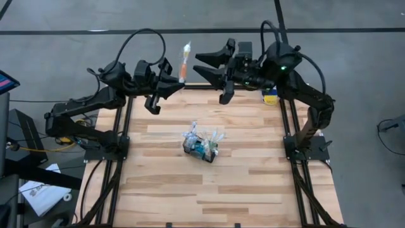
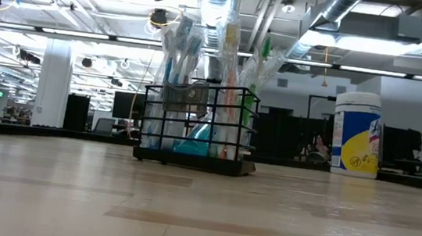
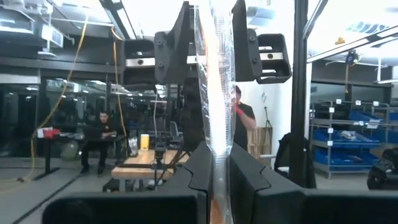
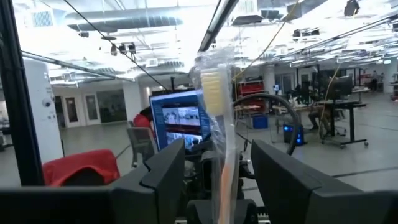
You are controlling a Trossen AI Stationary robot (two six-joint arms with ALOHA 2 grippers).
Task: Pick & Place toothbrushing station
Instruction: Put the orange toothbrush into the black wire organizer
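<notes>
No legible text anywhere. White tub (image 2: pixel 356 133) at the table's far edge has a yellow-blue label w/ a round crossed-out symbol — wording too small to read. Monitor (image 4: pixel 180 124) in the room behind shows blue window panes, no readable chars. Paper sheets (image 1: pixel 43 193) on the floor beside the table — print can't be made out.
</notes>
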